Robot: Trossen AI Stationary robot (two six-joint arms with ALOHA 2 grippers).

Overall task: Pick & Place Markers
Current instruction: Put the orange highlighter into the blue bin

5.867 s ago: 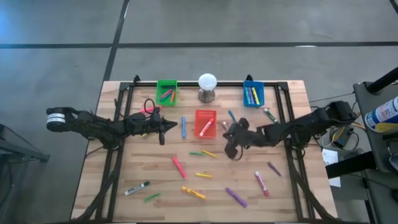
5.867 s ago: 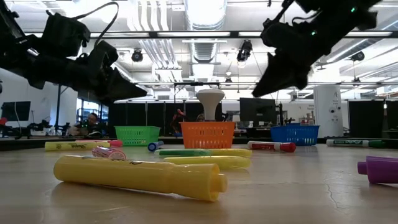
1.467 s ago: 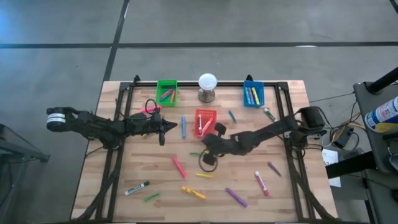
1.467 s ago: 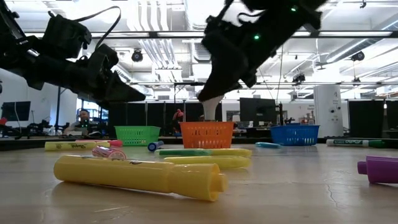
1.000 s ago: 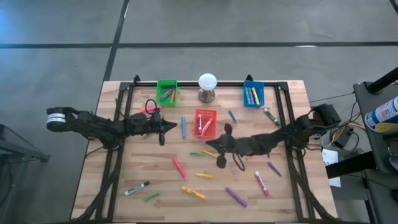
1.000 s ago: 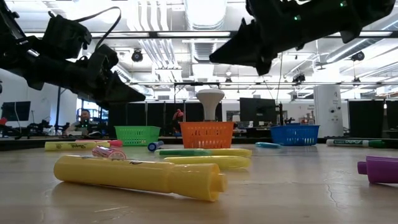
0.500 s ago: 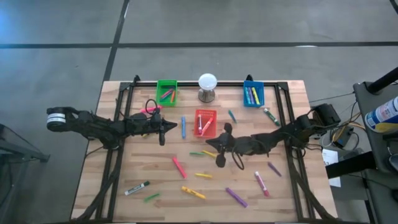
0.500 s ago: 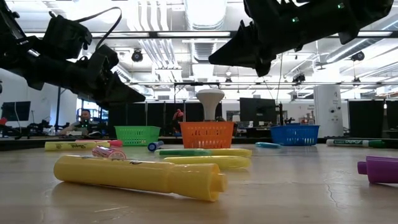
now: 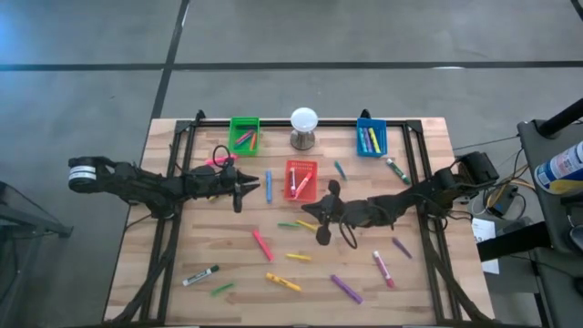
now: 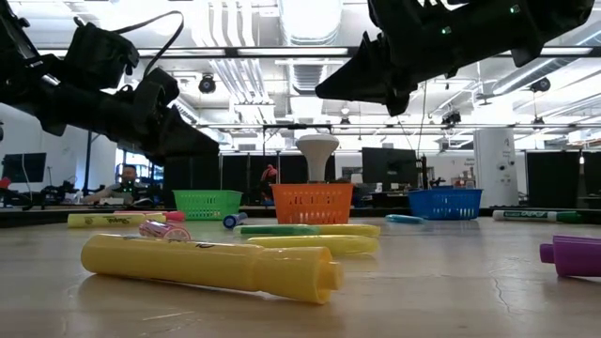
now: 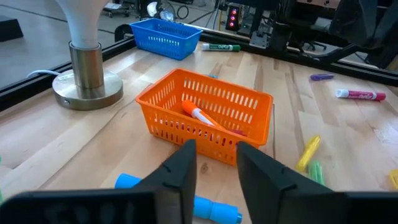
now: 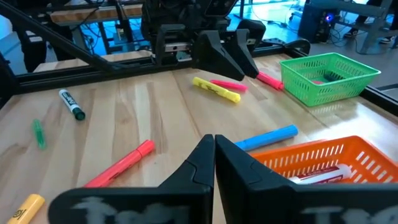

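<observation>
Left of centre in the high view, your left pincer [image 9: 244, 189] has just parted its fingers, empty, aimed at the blue marker [image 9: 269, 186] beside the orange bin [image 9: 301, 180]. Your right pincer [image 9: 321, 217] stays shut and empty; scattered markers await.

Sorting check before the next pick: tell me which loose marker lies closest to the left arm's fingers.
The blue marker, lying on the table between the left gripper and the red bin. Every other loose marker lies farther off.
</observation>
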